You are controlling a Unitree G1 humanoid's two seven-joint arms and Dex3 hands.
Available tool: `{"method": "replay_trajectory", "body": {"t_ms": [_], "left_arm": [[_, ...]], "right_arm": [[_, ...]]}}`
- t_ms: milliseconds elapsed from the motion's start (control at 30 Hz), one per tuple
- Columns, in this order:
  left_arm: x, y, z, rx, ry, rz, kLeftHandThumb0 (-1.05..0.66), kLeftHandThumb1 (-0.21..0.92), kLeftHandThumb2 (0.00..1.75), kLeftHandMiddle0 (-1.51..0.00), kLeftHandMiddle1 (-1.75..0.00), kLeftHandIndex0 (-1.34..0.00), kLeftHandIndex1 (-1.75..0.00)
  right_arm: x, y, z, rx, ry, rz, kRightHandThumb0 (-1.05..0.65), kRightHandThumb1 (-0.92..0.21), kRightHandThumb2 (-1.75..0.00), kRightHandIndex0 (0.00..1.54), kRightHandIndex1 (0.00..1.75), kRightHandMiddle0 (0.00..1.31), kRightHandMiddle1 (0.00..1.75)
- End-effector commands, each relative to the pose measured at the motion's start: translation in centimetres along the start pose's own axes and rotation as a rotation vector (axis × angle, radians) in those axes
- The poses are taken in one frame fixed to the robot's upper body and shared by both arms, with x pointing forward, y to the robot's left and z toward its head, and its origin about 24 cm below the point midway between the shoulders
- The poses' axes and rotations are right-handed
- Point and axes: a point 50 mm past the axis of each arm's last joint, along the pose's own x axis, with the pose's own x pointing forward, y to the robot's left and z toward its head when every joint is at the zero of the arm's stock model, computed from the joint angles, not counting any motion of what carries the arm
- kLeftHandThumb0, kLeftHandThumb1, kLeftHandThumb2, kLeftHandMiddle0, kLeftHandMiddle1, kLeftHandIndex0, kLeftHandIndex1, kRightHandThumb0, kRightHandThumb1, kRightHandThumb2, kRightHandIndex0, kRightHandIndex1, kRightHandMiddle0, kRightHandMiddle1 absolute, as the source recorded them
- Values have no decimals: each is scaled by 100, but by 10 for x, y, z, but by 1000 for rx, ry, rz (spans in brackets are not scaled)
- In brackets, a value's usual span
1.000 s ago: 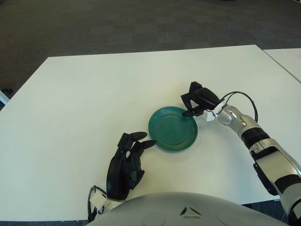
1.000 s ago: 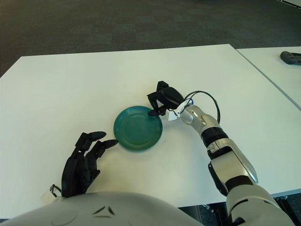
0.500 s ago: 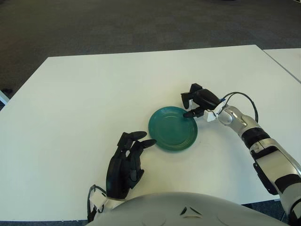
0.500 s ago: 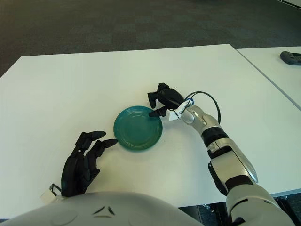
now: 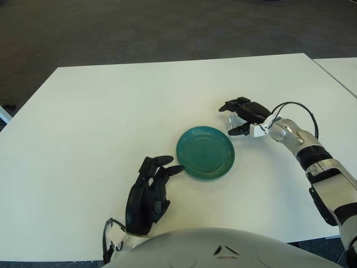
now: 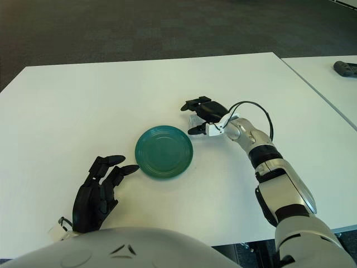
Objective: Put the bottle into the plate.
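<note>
The dark green plate (image 5: 205,152) lies flat near the middle of the white table (image 5: 111,111). Just off its upper right rim sits a small clear bottle (image 5: 234,119), hard to make out against the table. My right hand (image 5: 232,118) reaches in from the right, its fingers (image 5: 230,105) and thumb spread on either side of the bottle without closing on it. My left hand (image 5: 149,192) shows at the near edge, left of the plate, fingers relaxed and holding nothing.
A second white table (image 6: 334,84) stands to the right across a narrow gap, with a dark object (image 6: 346,68) on it. A black cable (image 5: 295,109) loops over my right wrist. Dark carpet lies beyond the far edge.
My right hand has pulled a little to the right off the plate's rim, and its fingers have gone from curled to spread, uncovering the clear bottle. Left hand and plate are still.
</note>
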Motion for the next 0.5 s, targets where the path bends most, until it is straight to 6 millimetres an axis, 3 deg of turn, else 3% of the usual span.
{"method": "replay_trajectory", "body": {"t_ms": [0, 467], "left_arm": [[1, 3, -3, 19, 17, -1, -88, 92, 69, -53, -87, -21, -113], [3, 11, -11, 53, 74, 20, -94, 92, 77, -50, -83, -20, -114]], "right_arm": [[2, -14, -1, -36, -1, -4, -105, -92, -56, 0, 0, 0, 2], [-5, -27, -14, -109, 60, -11, -105, -92, -57, 0, 0, 0, 0]]}}
